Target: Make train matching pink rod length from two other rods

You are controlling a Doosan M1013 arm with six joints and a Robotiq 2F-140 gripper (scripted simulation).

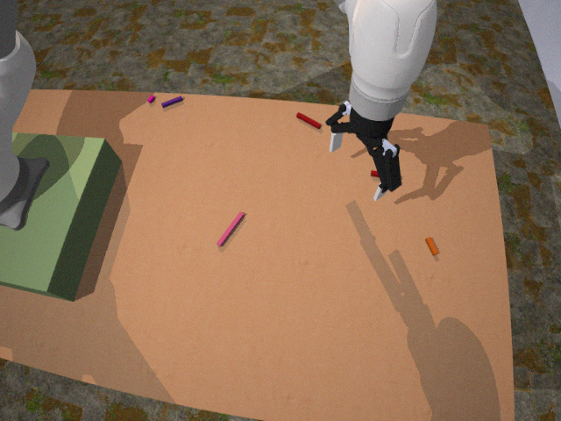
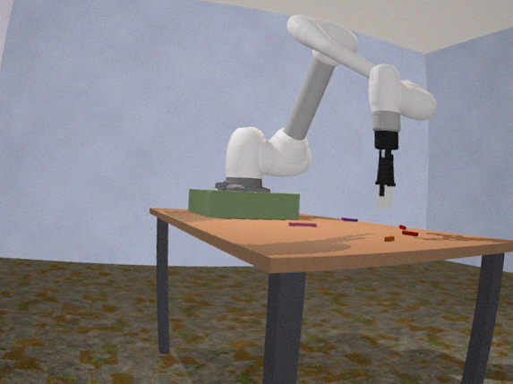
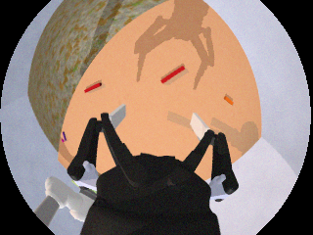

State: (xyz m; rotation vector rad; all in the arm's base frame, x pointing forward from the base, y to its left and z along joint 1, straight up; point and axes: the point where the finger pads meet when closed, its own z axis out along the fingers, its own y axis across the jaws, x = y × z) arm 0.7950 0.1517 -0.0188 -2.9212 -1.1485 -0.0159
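My gripper (image 1: 357, 167) (image 2: 385, 198) (image 3: 158, 114) is open and empty, high above the table. One red rod (image 1: 374, 173) (image 2: 409, 232) (image 3: 173, 73) is partly hidden behind a finger in the top view. Another red rod (image 1: 308, 120) (image 2: 402, 227) (image 3: 93, 87) lies near the back edge. An orange rod (image 1: 431, 246) (image 2: 389, 239) (image 3: 228, 99) lies at the right. The pink rod (image 1: 230, 229) (image 2: 302, 224) lies diagonally near the middle. A purple rod (image 1: 172, 102) (image 2: 351, 219) (image 3: 64, 136) and a short magenta rod (image 1: 151, 99) lie close together at the back left. No train shows.
The arm's base stands on a green block (image 1: 33, 258) (image 2: 255, 205) at the left of the table (image 1: 294, 317) (image 2: 357, 259). Shadows of the arm and gripper fall across the table's right part. The purple, magenta and one red rod lie near the back edge.
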